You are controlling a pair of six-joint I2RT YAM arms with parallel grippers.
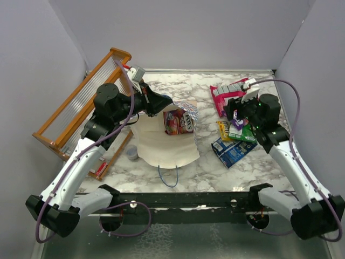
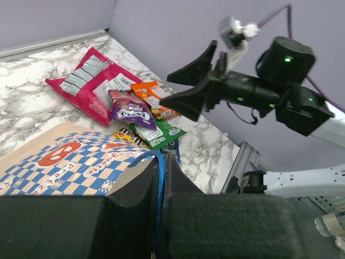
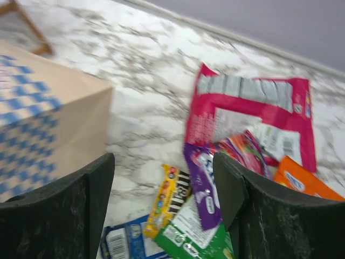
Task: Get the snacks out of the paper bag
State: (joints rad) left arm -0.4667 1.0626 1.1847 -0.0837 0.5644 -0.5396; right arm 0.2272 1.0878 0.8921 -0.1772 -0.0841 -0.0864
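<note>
The paper bag lies on its side, mouth held up, cream inside showing, and a red snack packet sits in the mouth. My left gripper is shut on the bag's blue string handle, next to the checkered side. To the right lies a pile of snacks: pink-red pouch, purple wrapper, yellow bar, green wrapper, orange wrapper and blue packet. Above the pile my right gripper hangs open with nothing in it.
An orange wooden rack leans at the back left, close to my left arm. A small grey-blue cup stands left of the bag. The bag's other string handle lies toward the near edge. Grey walls close in both sides.
</note>
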